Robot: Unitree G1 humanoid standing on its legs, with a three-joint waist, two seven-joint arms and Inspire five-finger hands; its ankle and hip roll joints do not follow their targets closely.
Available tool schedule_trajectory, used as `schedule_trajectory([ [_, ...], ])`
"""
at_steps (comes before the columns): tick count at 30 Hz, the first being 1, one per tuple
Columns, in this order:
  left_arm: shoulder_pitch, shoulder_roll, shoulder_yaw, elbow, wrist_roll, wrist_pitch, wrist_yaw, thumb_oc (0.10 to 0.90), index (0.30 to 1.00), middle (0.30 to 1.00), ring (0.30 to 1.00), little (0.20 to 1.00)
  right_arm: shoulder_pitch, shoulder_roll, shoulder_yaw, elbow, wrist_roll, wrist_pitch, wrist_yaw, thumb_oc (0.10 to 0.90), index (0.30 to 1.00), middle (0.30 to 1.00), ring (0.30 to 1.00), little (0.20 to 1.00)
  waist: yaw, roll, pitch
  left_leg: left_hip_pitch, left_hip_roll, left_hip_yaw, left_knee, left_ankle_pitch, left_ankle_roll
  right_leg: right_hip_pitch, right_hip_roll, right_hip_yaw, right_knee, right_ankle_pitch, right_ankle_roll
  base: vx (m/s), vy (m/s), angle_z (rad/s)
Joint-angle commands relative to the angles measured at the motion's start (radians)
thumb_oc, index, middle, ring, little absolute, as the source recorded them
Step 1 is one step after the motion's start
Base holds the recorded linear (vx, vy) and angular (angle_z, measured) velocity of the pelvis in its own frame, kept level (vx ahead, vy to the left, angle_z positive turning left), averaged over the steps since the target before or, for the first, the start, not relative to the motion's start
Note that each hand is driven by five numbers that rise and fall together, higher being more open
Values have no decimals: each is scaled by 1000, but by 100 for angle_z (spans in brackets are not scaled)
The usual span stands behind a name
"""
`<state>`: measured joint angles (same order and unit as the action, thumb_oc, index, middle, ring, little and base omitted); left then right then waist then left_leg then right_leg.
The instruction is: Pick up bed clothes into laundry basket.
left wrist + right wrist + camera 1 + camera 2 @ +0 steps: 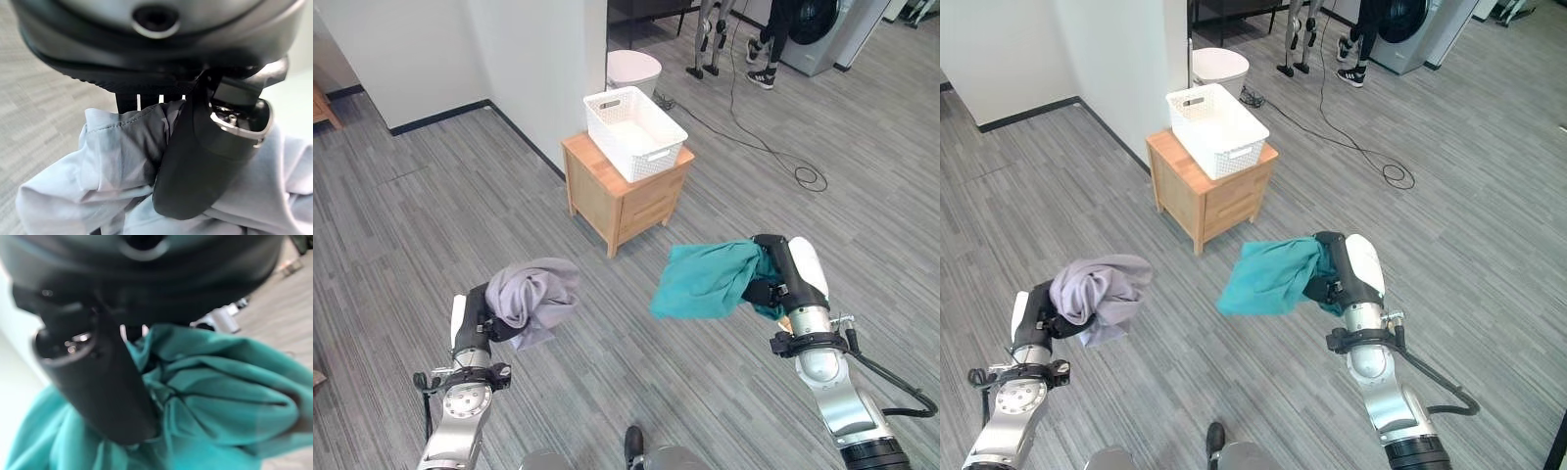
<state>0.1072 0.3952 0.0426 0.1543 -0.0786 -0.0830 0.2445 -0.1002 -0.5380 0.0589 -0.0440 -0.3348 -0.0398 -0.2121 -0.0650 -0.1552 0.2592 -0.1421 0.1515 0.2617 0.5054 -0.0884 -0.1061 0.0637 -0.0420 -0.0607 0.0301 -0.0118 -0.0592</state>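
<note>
1. Clothes are up off the floor, one bundle to each hand: the left hand (478, 318) has its thumb and fingers curled tight into a grey garment (534, 294), and the left wrist view shows the thumb pressed across the bunched fabric.
2. Over on the other side, the right hand (781, 274) is clamped on a teal garment (705, 280), which hangs in a loose flap toward the robot's left.
3. Ahead of both hands, well apart from them, sits the white laundry basket (658, 147) on a small wooden cabinet (625, 201); it looks empty.
4. Judging the step: this is the carry, pick-up done, drop-off not yet.
5. Next up, closing in on the cabinet, raising each bundle over the basket rim, then opening the fingers so the cloth falls inside.
</note>
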Motion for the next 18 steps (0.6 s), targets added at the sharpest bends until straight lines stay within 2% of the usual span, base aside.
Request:
schedule_trajectory([
  [1, -74, 60, 53, -138, 4, -118, 6, 400, 300, 300, 300, 300, -78, -76, -58, -89, -13, -82, -55, 400, 300, 300, 300, 300, -3, 12, -74, 103, -80, 61, -289, 48, 56, 13, -54, 37, -117, 56, 140, 403, 163, 4],
  [2, -69, 62, 57, -145, 8, -118, 4, 400, 300, 300, 300, 300, -69, -80, -62, -85, -13, -83, -52, 400, 300, 300, 300, 300, 7, 38, -73, 51, -61, 90, -458, 147, 37, 61, -32, 31, -117, 19, 145, 412, 155, 7],
  [3, -65, 63, 56, -147, 12, -117, 6, 400, 300, 300, 300, 300, -70, -84, -63, -83, -14, -82, -55, 400, 300, 300, 300, 300, 15, 44, -71, 30, -51, 114, -542, 203, 26, 86, -30, 26, -117, 2, 145, 440, 158, -10],
  [4, -65, 62, 55, -147, 13, -117, 6, 400, 300, 300, 300, 300, -69, -85, -63, -82, -14, -82, -56, 400, 300, 300, 300, 300, 14, 42, -72, 42, -59, 113, -560, 208, 25, 91, -34, 24, -117, -5, 147, 431, 151, -26],
  [5, -61, 64, 56, -150, 16, -116, 10, 400, 300, 300, 300, 300, -70, -93, -59, -81, -14, -80, -52, 400, 300, 300, 300, 300, 24, 43, -74, -13, -32, 129, -593, 227, 11, 128, -39, 21, -117, -18, 151, 290, 100, -43],
  [8, -27, 63, 68, -163, 15, -119, 9, 400, 300, 300, 300, 300, -75, -97, -41, -88, -18, -80, -33, 400, 300, 300, 300, 300, 40, 50, -95, -19, -29, 106, -593, 214, 16, 155, -43, 39, -117, -29, 165, 445, 202, -45],
  [9, -14, 69, 73, -170, 22, -118, 9, 400, 300, 300, 300, 300, -72, -100, -35, -89, -20, -84, -29, 400, 300, 300, 300, 300, 46, 56, -107, -12, -25, 83, -593, 236, 14, 166, -43, 55, -117, -33, 161, 339, 180, -64],
  [11, -7, 80, 77, -169, 29, -115, 8, 400, 300, 300, 300, 300, -73, -93, -19, -72, -29, -84, -20, 400, 300, 300, 300, 300, 51, 46, -133, 23, -40, 79, -593, 229, 36, 187, -61, 65, -92, -16, 166, 435, 224, -74],
  [13, -25, 114, 80, -151, 32, -111, 9, 400, 300, 300, 300, 300, -96, -88, 3, -33, -28, -85, -20, 400, 300, 300, 300, 300, 59, 25, -136, 68, -40, 111, -593, 211, 52, 162, -66, 51, 44, 12, 197, 368, 170, -67],
  [14, -74, 156, 68, -121, 23, -104, 18, 400, 300, 300, 300, 300, -147, -98, 28, -3, -27, -72, -21, 400, 300, 300, 300, 300, 52, 9, -122, 115, -36, 119, -593, 192, 65, 95, -65, 38, 211, 95, 241, 364, 153, -24],
  [15, -107, 177, 61, -102, 18, -104, 29, 400, 300, 300, 300, 300, -187, -113, 42, 21, -26, -68, -30, 400, 300, 300, 300, 300, 48, 4, -113, 128, -31, 124, -593, 183, 69, 53, -64, 37, 290, 128, 256, 256, 102, -25],
  [16, -107, 177, 61, -102, 18, -104, 29, 400, 300, 300, 300, 300, -187, -113, 42, 21, -26, -68, -30, 400, 300, 300, 300, 300, 48, 4, -113, 128, -31, 124, -593, 183, 69, 52, -64, 38, 290, 128, 256, 174, 83, 11],
  [17, -125, 194, 63, -86, 13, -100, 38, 400, 300, 300, 300, 300, -221, -120, 55, 43, -20, -60, -36, 400, 300, 300, 300, 300, 46, 1, -109, 145, -25, 132, -593, 168, 73, 19, -73, 7, 342, 140, 259, 266, 84, 18],
  [18, -161, 220, 59, -76, 4, -99, 44, 400, 300, 300, 300, 300, -277, -142, 75, 78, -13, -47, -42, 400, 300, 300, 300, 300, 52, -2, -104, 173, -17, 145, -593, 145, 75, -27, -118, -73, 370, 147, 254, 367, 84, 28],
])
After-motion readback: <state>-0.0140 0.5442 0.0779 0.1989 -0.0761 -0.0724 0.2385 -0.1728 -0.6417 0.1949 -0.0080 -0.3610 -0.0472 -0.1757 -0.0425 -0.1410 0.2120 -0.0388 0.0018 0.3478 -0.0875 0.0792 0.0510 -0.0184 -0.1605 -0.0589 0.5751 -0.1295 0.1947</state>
